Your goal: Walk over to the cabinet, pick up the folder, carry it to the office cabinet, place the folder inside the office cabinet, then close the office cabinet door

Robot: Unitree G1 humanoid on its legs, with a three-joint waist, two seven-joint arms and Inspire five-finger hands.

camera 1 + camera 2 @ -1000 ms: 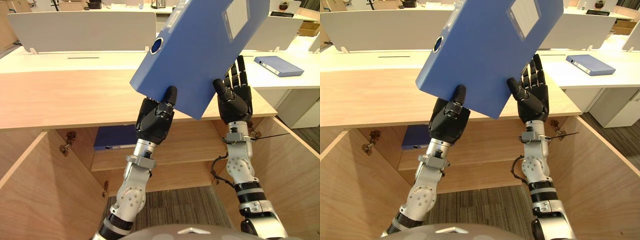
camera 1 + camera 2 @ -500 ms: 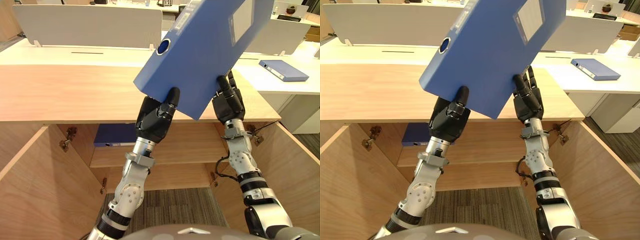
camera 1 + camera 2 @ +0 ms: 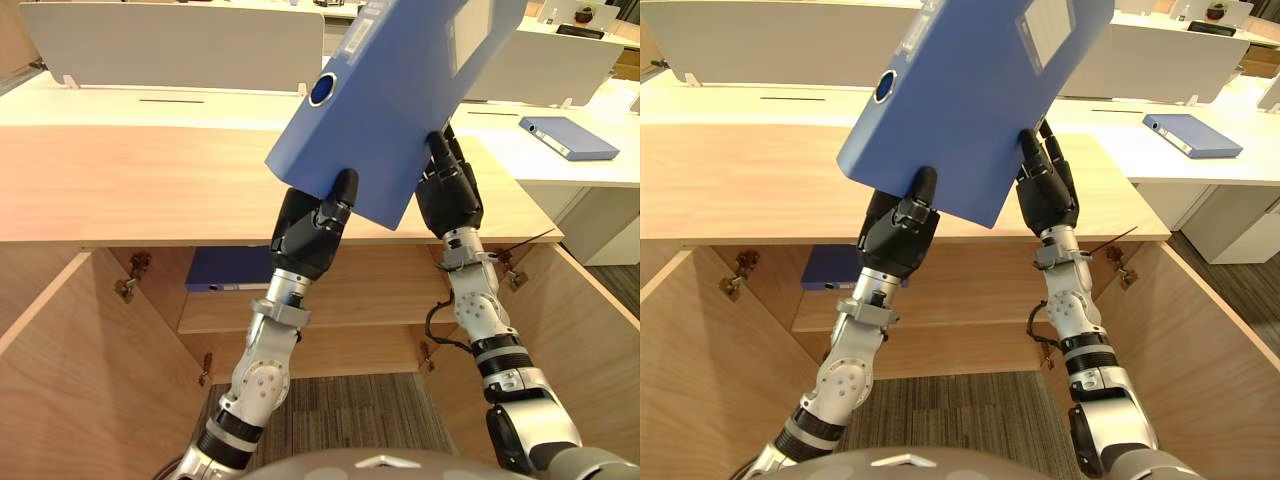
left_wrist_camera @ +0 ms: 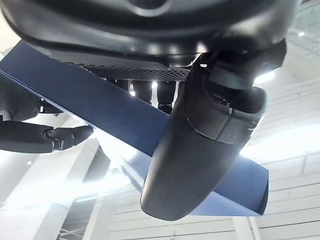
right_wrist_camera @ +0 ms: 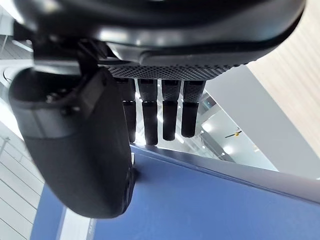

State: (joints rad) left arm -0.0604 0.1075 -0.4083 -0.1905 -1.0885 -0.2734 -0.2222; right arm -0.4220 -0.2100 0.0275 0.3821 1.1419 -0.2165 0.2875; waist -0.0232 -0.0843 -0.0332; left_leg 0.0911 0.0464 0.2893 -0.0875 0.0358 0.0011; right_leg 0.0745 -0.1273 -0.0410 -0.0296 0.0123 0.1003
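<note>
A blue folder [image 3: 400,90] with a round spine hole and a white label is held up, tilted, over the wooden cabinet top [image 3: 130,185]. My left hand [image 3: 310,235] is shut on its lower corner, thumb [image 4: 200,145] on the front face and fingers behind. My right hand [image 3: 450,195] is at the folder's lower right edge; its fingers [image 5: 170,115] are curling in behind the folder [image 5: 210,210] while the thumb lies against the front. Below, the office cabinet stands open, with a shelf [image 3: 340,305] inside.
A second blue folder [image 3: 228,270] lies on the shelf at the back left. Open cabinet doors flank me on the left [image 3: 60,380] and right [image 3: 590,340]. Another blue folder [image 3: 567,137] lies on the white desk to the right. White partitions [image 3: 180,45] stand behind.
My right hand has slid in behind the folder, so its bending fingers are now partly hidden by it. The folder sits slightly further left. The camera has tipped down a little.
</note>
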